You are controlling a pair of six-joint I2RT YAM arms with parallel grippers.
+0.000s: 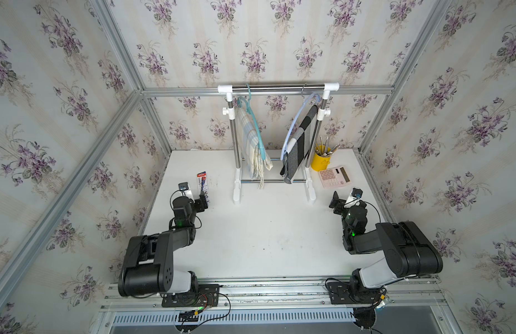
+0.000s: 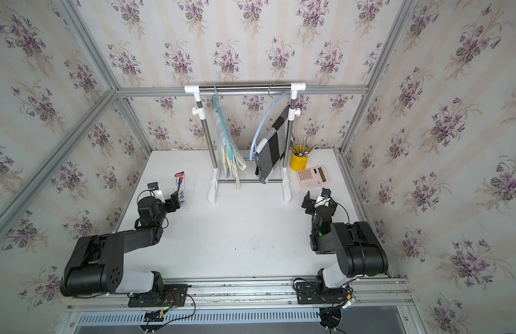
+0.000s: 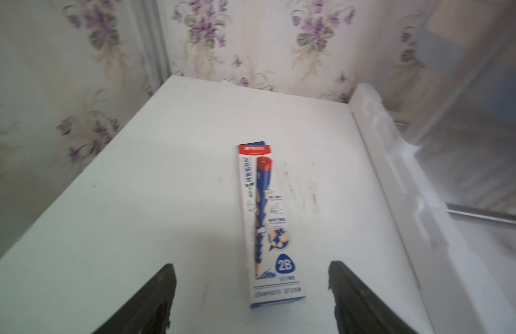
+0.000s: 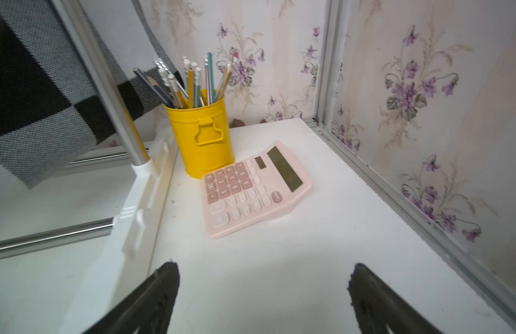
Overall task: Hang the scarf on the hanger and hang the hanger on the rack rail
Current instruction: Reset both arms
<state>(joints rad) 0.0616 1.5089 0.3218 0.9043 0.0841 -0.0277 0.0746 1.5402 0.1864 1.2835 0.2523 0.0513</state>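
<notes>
A black, grey and white checked scarf (image 1: 298,147) is draped over a light blue hanger (image 1: 293,124) hooked on the rack's steel rail (image 1: 280,86). To its left, a pale plaid scarf (image 1: 252,144) hangs on a teal hanger (image 1: 257,136). In both top views the same pair shows, the checked scarf (image 2: 272,144) to the right. My left gripper (image 1: 203,200) (image 3: 251,266) is open and empty, low over the table to the left of the rack's left foot. My right gripper (image 1: 336,201) (image 4: 264,267) is open and empty by the rack's right foot; the checked scarf (image 4: 34,101) shows in its wrist view.
A pencil box (image 3: 265,219) lies just ahead of the left gripper. A pink calculator (image 4: 251,191) and a yellow cup of pencils (image 4: 202,136) stand ahead of the right gripper. The rack's white feet (image 1: 236,191) rest on the white table (image 1: 265,231). Wallpapered walls close in three sides.
</notes>
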